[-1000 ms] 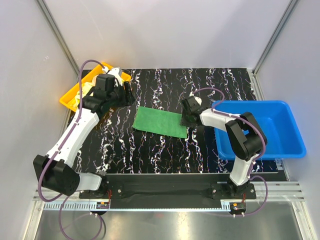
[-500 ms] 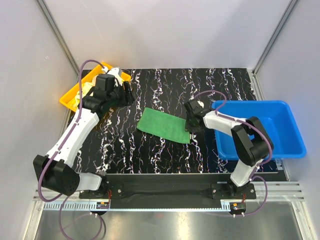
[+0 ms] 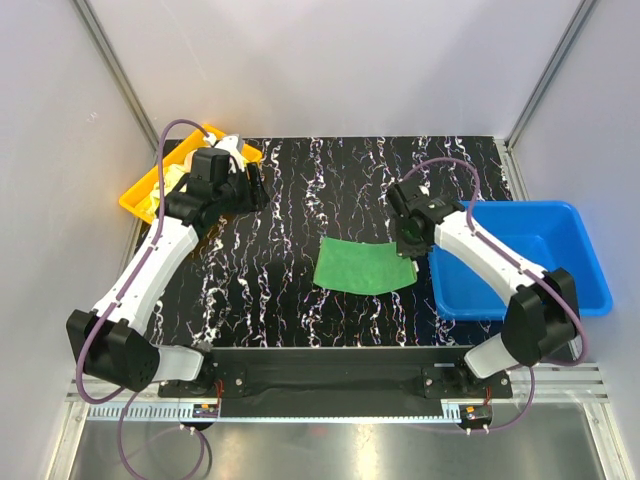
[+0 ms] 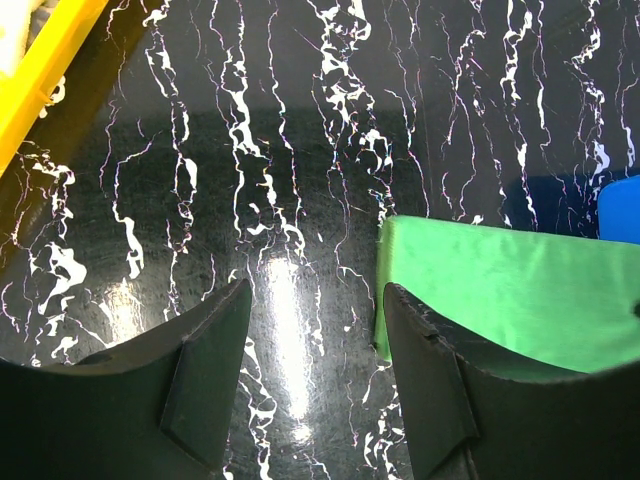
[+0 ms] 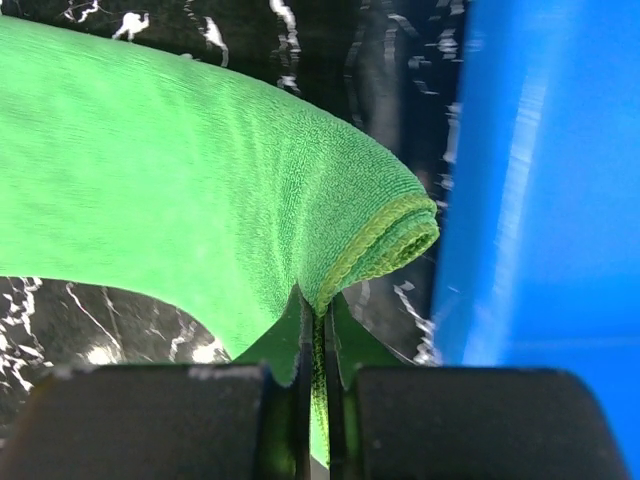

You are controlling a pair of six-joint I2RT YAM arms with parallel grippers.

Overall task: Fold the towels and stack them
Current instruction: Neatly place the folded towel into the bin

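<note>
We log the right gripper (image 5: 313, 312) pinched tight on the right edge of the green towel (image 3: 362, 268), just beside the blue bin (image 3: 545, 255). The left gripper (image 4: 312, 335) has its fingers apart and empty, near the yellow tray (image 3: 140, 196). The towel has been dragged rightward since half a second ago; the left arm is unmoved.

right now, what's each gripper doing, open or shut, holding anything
Left gripper: open, holding nothing.
Right gripper: closed, pinching an edge of the green towel.
</note>
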